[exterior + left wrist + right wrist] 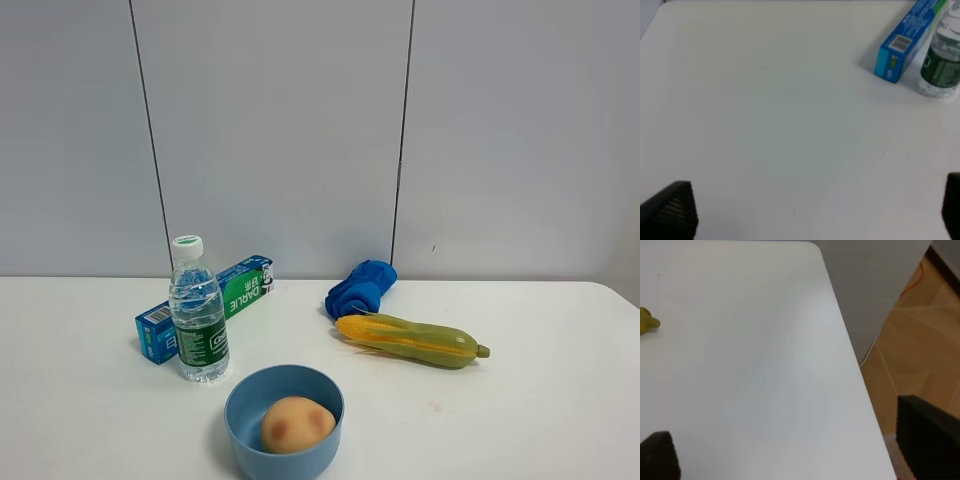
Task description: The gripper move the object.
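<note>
On the white table lie a toy corn cob, a crumpled blue cloth, a blue-green toothpaste box, an upright water bottle and a blue bowl holding a round peach-coloured fruit. Neither gripper shows in the exterior high view. My left gripper is open over bare table, apart from the box and the bottle. My right gripper is open and empty near the table's right edge; the corn's stem tip shows far from it.
The table's right edge and rounded corner drop to a wooden floor with an orange cable. A grey panelled wall stands behind the table.
</note>
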